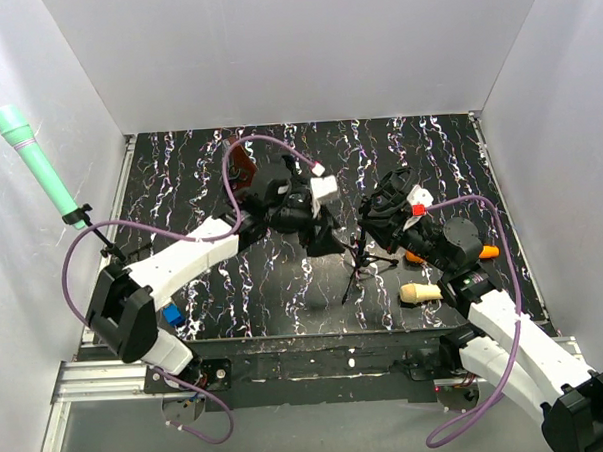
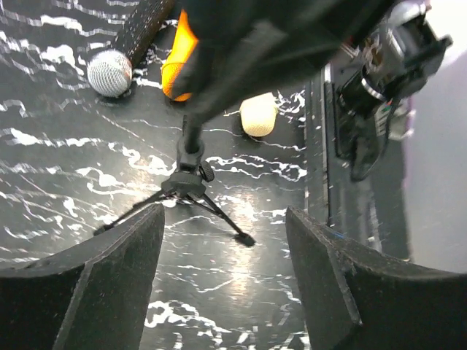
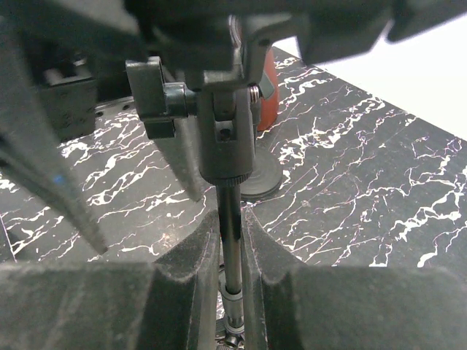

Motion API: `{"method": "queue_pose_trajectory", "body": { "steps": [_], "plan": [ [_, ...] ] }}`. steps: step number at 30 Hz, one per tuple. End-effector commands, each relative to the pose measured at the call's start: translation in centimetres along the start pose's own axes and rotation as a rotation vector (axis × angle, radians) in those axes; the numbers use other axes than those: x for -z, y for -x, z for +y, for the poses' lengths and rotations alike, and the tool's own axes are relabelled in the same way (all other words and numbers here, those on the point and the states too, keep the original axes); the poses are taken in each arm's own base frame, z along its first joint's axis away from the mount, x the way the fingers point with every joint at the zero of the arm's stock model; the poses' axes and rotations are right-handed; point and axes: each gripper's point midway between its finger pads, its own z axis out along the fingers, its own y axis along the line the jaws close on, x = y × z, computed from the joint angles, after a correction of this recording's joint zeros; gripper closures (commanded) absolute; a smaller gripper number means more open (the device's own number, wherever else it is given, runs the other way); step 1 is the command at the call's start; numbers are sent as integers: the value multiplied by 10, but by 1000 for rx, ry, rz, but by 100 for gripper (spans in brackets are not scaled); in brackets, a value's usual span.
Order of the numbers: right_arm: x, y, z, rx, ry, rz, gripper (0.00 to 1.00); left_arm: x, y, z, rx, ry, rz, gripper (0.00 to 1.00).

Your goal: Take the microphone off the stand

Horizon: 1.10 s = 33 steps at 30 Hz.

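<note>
A small black tripod stand (image 1: 361, 261) stands mid-table. My right gripper (image 1: 374, 223) is shut on its thin pole (image 3: 232, 240), just below the clip head (image 3: 225, 109) with its side knob. A dark, blurred body (image 3: 219, 22) lies across the top of the clip; I cannot tell whether it is the microphone. My left gripper (image 1: 325, 240) is just left of the stand's top, jaws wide open and empty (image 2: 225, 222). In the left wrist view the tripod (image 2: 186, 186) stands ahead of the fingers, and its top is hidden by a dark mass.
Loose microphones lie right of the stand: an orange one (image 1: 488, 250), a cream-headed one (image 1: 422, 293) and a grey mesh-headed one (image 2: 109, 73). A red object (image 1: 241, 169) sits at the back. A teal microphone (image 1: 28, 153) on its own stand rises by the left wall.
</note>
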Motion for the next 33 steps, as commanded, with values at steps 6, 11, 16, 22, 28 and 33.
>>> {"method": "queue_pose_trajectory", "body": {
  "steps": [6,11,16,22,28,33],
  "plan": [
    [17,-92,2,-144,-26,320,99,-15,-14,2,-482,20,5,36],
    [16,-92,2,-151,-30,308,99,-32,-17,-1,-522,58,8,37],
    [17,-95,2,-152,-33,313,99,-39,-18,2,-544,91,-7,38],
    [19,-97,3,-160,-33,323,99,-43,-33,2,-543,88,22,43],
    [20,-99,2,-158,-39,330,99,-45,-51,1,-543,74,55,44],
    [21,-101,2,-159,-44,335,99,-55,-62,-1,-523,48,58,45]
  ]
}}
